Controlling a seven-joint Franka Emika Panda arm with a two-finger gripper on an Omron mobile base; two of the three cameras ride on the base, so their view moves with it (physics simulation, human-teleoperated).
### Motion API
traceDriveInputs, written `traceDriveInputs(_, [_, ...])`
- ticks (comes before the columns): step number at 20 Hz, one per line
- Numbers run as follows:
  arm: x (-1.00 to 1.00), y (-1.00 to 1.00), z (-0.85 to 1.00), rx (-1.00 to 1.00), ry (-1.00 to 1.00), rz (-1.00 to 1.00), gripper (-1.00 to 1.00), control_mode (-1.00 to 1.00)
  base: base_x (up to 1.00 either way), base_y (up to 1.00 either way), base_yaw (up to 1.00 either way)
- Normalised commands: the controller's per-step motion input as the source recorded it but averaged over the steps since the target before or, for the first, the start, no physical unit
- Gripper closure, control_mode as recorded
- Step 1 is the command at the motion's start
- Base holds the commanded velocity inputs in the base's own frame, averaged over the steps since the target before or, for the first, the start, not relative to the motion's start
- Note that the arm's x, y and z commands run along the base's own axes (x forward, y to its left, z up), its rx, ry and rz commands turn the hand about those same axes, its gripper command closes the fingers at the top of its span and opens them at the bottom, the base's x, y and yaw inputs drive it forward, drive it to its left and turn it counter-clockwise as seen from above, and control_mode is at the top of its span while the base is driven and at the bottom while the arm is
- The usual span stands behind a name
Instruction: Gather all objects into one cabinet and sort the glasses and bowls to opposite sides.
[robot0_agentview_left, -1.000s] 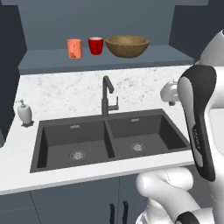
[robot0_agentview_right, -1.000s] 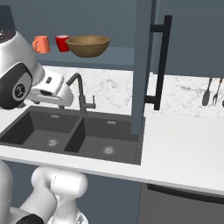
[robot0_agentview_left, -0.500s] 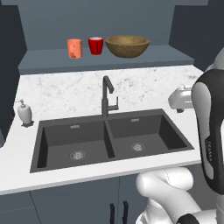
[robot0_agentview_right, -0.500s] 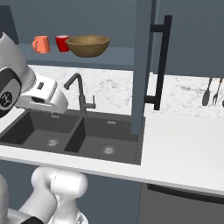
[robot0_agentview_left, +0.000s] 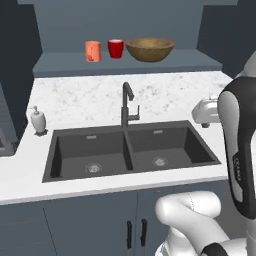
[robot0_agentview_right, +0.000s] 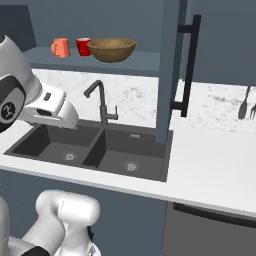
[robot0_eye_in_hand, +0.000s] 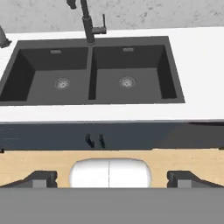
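Arm has swung lower; fingers (robot0_eye_in_hand: 108, 178) spread in front of counter.

faucet (robot0_agentview_left: 127, 104) upright between sink basins (robot0_agentview_left: 90, 152)

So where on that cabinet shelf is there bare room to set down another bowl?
The shelf is bare right of the wooden bowl, up to the open door, and left of the orange cup. The middle is crowded: orange cup, red cup and bowl stand close together.
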Motion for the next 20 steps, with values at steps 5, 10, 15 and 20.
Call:
traceDriveInputs(5, [0.00,0.00,0.00,0.00,0.00,0.00,-1.00,1.00,-0.85,0.30,0.68])
traceDriveInputs(10, [0.00,0.00,0.00,0.00,0.00,0.00,-1.00,1.00,-0.50,0.41,0.92])
traceDriveInputs(15, [0.00,0.00,0.00,0.00,0.00,0.00,-1.00,1.00,-0.22,0.31,0.99])
traceDriveInputs(20, [0.00,0.00,0.00,0.00,0.00,0.00,-1.00,1.00,-0.05,0.18,0.90])
